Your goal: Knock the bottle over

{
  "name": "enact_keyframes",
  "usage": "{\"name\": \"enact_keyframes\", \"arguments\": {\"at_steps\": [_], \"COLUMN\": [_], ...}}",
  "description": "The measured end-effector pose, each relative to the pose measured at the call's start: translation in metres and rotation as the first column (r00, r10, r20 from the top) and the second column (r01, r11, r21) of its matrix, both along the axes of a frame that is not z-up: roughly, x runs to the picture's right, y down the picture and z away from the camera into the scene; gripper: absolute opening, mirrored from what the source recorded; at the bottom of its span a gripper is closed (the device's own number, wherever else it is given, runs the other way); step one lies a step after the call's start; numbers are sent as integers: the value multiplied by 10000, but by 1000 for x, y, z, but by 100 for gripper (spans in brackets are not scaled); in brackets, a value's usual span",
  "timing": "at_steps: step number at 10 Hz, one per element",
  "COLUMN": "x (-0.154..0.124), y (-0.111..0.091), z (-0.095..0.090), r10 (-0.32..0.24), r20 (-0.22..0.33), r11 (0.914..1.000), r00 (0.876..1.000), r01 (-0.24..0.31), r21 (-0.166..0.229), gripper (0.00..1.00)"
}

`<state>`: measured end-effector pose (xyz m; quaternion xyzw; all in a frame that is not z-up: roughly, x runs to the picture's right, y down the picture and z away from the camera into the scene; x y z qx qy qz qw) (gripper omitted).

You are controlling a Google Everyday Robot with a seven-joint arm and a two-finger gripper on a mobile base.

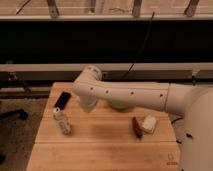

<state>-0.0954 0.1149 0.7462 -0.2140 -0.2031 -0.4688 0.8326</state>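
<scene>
The bottle (62,121) is small and slim, with a whitish cap and a tan-brown lower part. It stands slightly tilted near the left edge of the wooden table (100,145), just in front of a black phone (62,99). My white arm (130,94) reaches across the table from the right. Its gripper (88,104) hangs down from the arm's left end, to the right of the phone and up and right of the bottle, apart from it.
A green bowl (120,106) sits partly hidden behind the arm at the table's back. A brown oblong thing (136,126) and a small white block (149,123) lie at the right. A dark bench and rail run behind the table.
</scene>
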Motion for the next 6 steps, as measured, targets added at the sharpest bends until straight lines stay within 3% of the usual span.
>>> {"name": "enact_keyframes", "arguments": {"at_steps": [2,6], "x": [-8,-39], "y": [5,18], "z": [-2,-11], "r10": [-334,-1091], "r20": [475,1368], "r11": [9987,9910], "r00": [9983,9846], "r01": [352,1185], "r21": [-378,-627], "gripper": [0,0]}}
